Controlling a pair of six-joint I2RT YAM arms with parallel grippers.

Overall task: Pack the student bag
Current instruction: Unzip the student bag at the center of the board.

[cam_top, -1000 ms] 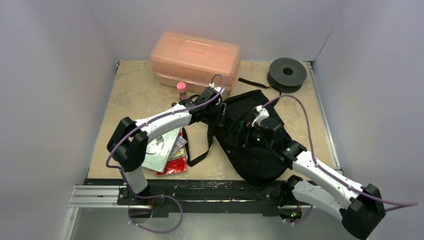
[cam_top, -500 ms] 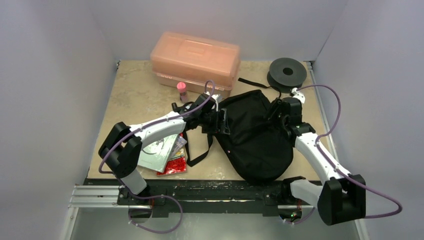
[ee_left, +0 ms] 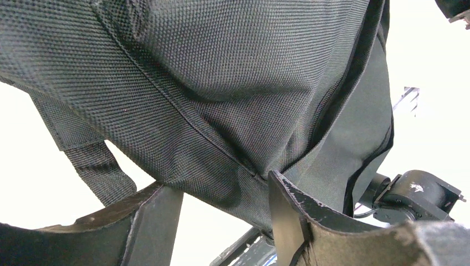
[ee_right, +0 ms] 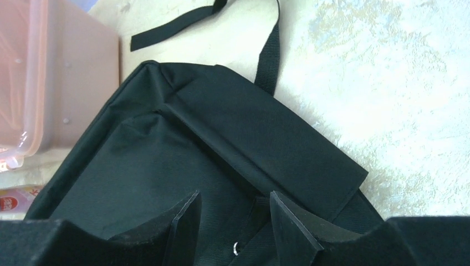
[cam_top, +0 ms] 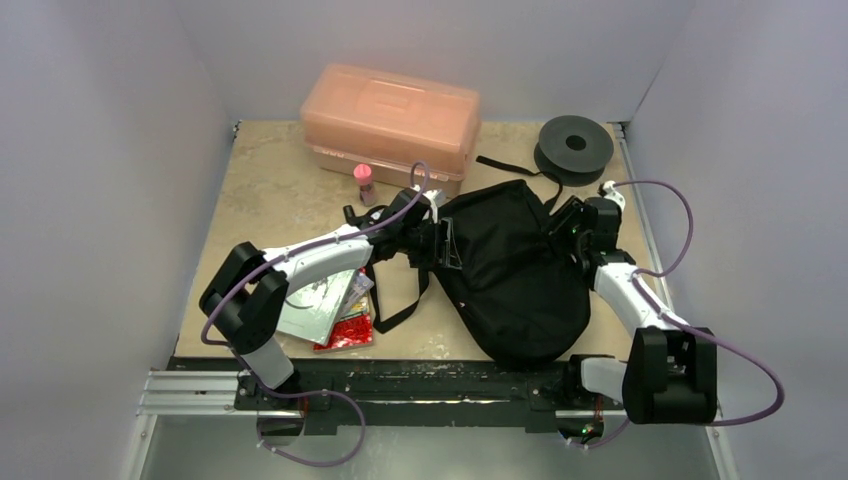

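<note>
Student bag point(cam_top: 510, 280) slumped on the beige worktop point(cam_top: 260, 200), right of centre, rounded bottom toward the near edge, narrower top toward the far edge. One long strap point(cam_top: 400, 300) looped off its left side across the worktop. A second strap end point(cam_top: 500, 165) trailing toward the far right corner, close to the black spool point(cam_top: 573, 147) standing there.

Left fingers point(cam_top: 440, 240) at the bag's left edge, up against the fabric. Seen from the left wrist: parted, a bright gap between them, coarse woven cloth draped across the tips and touching the right-hand one — nothing visibly pinched.

Right fingers point(cam_top: 565, 225) at the bag's upper right edge. Seen from the right wrist: likewise parted, poised over smooth black fabric, a folded flap running diagonally ahead of them and a small metal ring point(ee_right: 235, 247) low in the gap. Contact with the cloth impossible to tell.

Translucent orange-pink plastic box point(cam_top: 390, 110) along the far edge, lid shut, to the left of the bag's top. Small pink-capped bottle point(cam_top: 363, 180) upright just in front of it. Toward the near left corner, partly under the left arm, a flat silvery pouch point(cam_top: 315, 305) — and a red packet point(cam_top: 345, 332) just beside it on the near-edge side.
</note>
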